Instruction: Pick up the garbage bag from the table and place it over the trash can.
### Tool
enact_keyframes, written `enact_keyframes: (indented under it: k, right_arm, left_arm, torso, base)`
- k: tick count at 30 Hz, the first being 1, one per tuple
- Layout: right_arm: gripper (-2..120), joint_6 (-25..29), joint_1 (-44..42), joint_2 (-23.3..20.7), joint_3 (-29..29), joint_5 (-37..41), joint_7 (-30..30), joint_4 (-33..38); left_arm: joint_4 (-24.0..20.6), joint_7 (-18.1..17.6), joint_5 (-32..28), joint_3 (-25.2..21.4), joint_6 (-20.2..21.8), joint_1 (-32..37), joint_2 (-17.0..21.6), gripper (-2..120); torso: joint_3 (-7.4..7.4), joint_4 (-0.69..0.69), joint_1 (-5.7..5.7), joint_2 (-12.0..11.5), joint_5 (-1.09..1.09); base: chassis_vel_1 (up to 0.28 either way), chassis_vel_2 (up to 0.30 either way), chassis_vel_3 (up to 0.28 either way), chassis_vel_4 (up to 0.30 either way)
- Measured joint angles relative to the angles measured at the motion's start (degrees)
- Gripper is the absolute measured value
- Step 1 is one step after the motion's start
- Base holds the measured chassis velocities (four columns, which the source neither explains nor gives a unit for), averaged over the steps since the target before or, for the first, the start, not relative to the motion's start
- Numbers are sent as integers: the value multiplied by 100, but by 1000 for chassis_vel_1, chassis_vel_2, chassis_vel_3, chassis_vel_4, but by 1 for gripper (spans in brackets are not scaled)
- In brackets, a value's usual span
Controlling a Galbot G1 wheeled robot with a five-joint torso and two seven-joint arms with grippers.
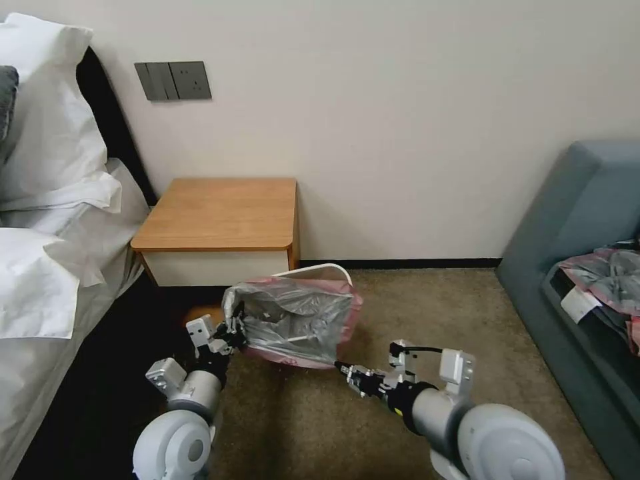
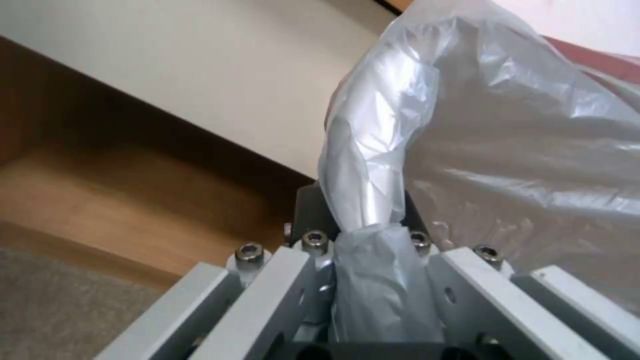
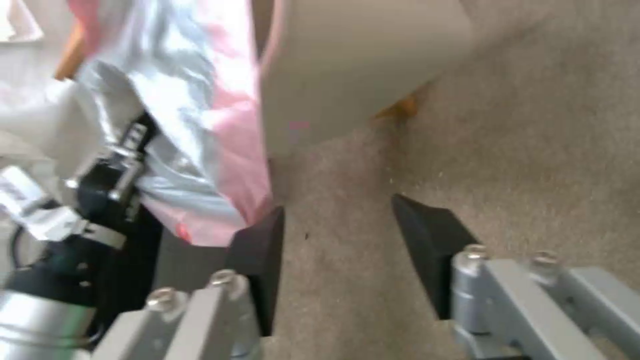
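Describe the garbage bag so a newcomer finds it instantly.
Start at the wooden table against the wall; on the carpet in front of it stands the cream trash can. The garbage bag is draped over it, pinched by the left gripper: crinkly grey with a pink rim, much like the tagged bundle on the sofa.

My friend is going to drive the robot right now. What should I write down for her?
Left pincer: shut on the garbage bag, gripping a bunched edge of it.
Right pincer: open, holding nothing, low beside the bag's pink rim, above the carpet.
Bag: off the table, spread over the trash can, whose far rim still pokes out behind it.
Done: bag picked up and brought to the can.
Left: pull the bag over the far rim so it sits all round, then let go.
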Motion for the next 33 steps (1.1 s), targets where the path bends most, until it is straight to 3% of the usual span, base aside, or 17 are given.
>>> enact_keyframes:
  k: [1, 4, 5, 7, 9, 10, 12, 13, 17, 21, 28, 33]
  right_arm:
    - [49, 0, 0, 0, 0, 0, 0, 0]
    - [64, -107, -342, 75, 586, -760, -1246, 28]
    - [64, -107, -342, 75, 586, -760, -1246, 28]
    - [70, -60, -467, 97, 787, -1361, -1894, 28]
    - [82, 149, -554, 151, 1149, -1989, -2900, 28]
    - [82, 149, -554, 151, 1149, -1989, -2900, 28]
    - [93, 698, -431, 228, 1232, -2456, -3523, 28]
    - [93, 698, -431, 228, 1232, -2456, -3523, 28]
    - [100, 2195, 139, 573, 612, -4086, -4129, -426]
    - [100, 2760, 274, 1089, 15, -5005, -4207, -998]
    - [100, 3483, 373, 1850, -469, -5392, -4184, -1839]
    - [100, 3570, 441, 2074, -552, -5369, -4025, -2044]
  left_arm:
    - [0, 0, 0, 0, 0, 0, 0, 3]
    - [27, -27, -125, -112, 0, 2, -6, 3]
    - [27, -27, -125, -112, 0, 2, -6, 3]
    - [26, -39, -218, -153, 7, 13, 3, 3]
    - [23, -74, -332, -205, 17, 28, 16, 3]
    - [23, -74, -332, -205, 17, 28, 16, 3]
    - [20, -93, -402, -218, 18, 28, 16, 3]
    - [20, -93, -402, -218, 18, 28, 16, 3]
    - [65, -92, -437, -125, -169, 35, -4, 3]
    - [96, -157, -575, -46, -303, 35, -28, 3]
    - [67, -157, -607, -13, -371, 61, -49, 3]
    - [-1, -156, -662, 49, -376, 49, -77, 3]
  torso:
    - [0, 0, 0, 0, 0]
    - [0, 0, 0, 0, 0]
    - [0, 0, 0, 0, 0]
    - [0, 0, 0, 0, 0]
    - [0, 0, 0, 0, 0]
    - [0, 0, 0, 0, 0]
    - [0, -1, 0, 0, 0]
    - [0, -1, 0, 0, 0]
    - [1, 3, 0, 0, 2]
    - [1, 1, 0, 0, 0]
    - [1, 1, 0, 0, -1]
    - [1, 1, 0, 0, -1]
  base:
    - [0, 0, 0, 0]
    - [0, 0, 0, 0]
    - [0, 0, 0, 0]
    - [0, 0, 0, 0]
    - [0, 0, 0, 0]
    - [0, 0, 0, 0]
    - [0, 0, 0, 0]
    - [0, 0, 0, 0]
    - [0, 0, 0, 0]
    - [0, 0, 0, 0]
    - [0, 0, 0, 0]
    - [0, 0, 0, 0]
